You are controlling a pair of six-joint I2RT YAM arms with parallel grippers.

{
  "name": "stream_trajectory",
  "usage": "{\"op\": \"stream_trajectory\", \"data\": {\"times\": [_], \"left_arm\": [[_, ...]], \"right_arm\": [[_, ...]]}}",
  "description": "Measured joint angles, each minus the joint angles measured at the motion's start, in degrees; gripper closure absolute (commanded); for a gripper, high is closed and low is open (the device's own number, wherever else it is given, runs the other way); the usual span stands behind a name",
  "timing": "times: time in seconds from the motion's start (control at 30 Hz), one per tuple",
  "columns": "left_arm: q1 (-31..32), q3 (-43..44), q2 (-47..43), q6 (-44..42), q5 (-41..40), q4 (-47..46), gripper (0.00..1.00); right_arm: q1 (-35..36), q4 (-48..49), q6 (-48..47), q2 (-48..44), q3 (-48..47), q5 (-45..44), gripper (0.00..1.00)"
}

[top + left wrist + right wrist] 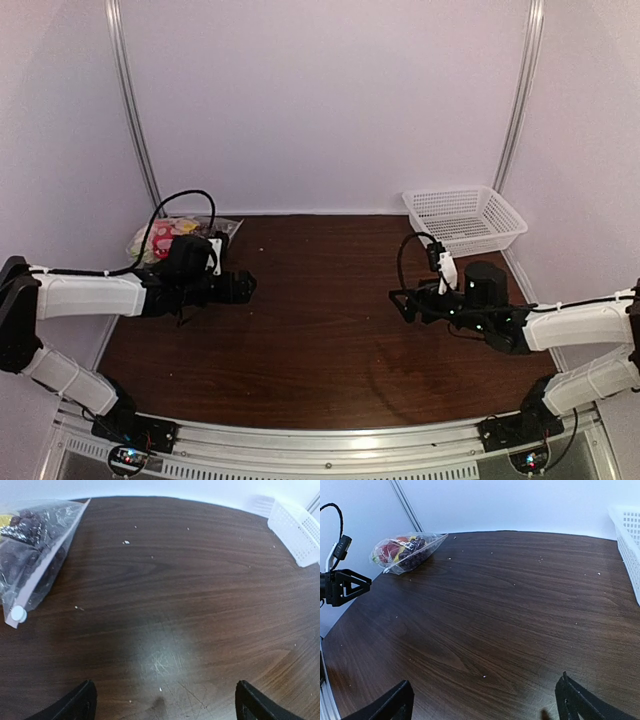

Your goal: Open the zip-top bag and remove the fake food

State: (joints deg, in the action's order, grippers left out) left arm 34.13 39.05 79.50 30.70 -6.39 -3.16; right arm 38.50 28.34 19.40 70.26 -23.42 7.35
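The zip-top bag [172,237] lies at the far left corner of the table, zipped, with the fake food [395,551] inside: red, yellow and white pieces and a dark purple grape cluster [26,526]. In the left wrist view the bag [37,555] lies at the upper left, its pinkish zip strip ending at a white slider [18,613]. My left gripper [246,287] is open and empty, just right of the bag and above bare table [165,707]. My right gripper [398,303] is open and empty at the right middle, pointing left [482,705].
A white mesh basket [466,217] stands at the back right; it also shows in the left wrist view [299,529] and the right wrist view [627,535]. White walls with metal rails close the back and sides. Small crumbs dot the dark wooden table [320,330].
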Motion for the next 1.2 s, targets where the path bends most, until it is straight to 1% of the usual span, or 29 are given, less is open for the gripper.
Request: {"op": "stream_trajectory", "data": {"times": [0.23, 0.37, 0.5, 0.7, 0.8, 0.9, 0.97, 1.03, 1.13, 1.2], "left_arm": [[0.0, 5.9, -0.6, -4.0, -4.4, 1.6, 0.02], [-0.9, 11.9, 1.9, -6.3, -4.7, 3.1, 0.02], [-4.6, 18.7, 7.0, -8.9, -4.5, 6.3, 0.02], [-11.3, 25.4, 13.3, -13.0, -3.5, 11.2, 0.02], [-13.2, 29.6, 17.0, -15.7, -4.4, 14.2, 0.03], [-13.4, 34.9, 21.5, -19.2, -7.0, 17.4, 0.08], [-13.2, 37.0, 23.5, -20.8, -8.1, 18.8, 0.12], [-13.1, 38.9, 25.8, -22.4, -9.0, 20.2, 0.17], [-13.1, 40.5, 28.9, -24.5, -10.4, 21.7, 0.26], [-13.1, 41.7, 31.3, -25.7, -11.6, 23.0, 0.29]], "right_arm": [[0.0, -0.7, -1.1, -2.5, 0.1, -1.7, 0.00], [0.0, -2.8, -2.4, -3.6, -0.8, -2.3, 0.00], [0.0, -4.6, -3.7, -4.0, -1.9, -2.0, 0.00], [-0.8, -5.0, -4.2, -4.0, -1.8, -0.3, 0.00], [-1.2, -4.9, -4.2, -3.8, -1.8, 0.9, 0.00], [-1.6, -4.5, -4.3, -3.3, -1.7, 2.1, 0.00], [-2.0, -4.4, -4.2, -3.0, -1.6, 2.8, 0.00], [-2.3, -4.3, -4.2, -2.5, -1.4, 3.4, 0.00], [-2.6, -3.4, -4.2, -1.7, -1.0, 4.3, 0.00], [-2.8, -2.9, -4.0, -0.8, -0.9, 4.9, 0.01]]}}
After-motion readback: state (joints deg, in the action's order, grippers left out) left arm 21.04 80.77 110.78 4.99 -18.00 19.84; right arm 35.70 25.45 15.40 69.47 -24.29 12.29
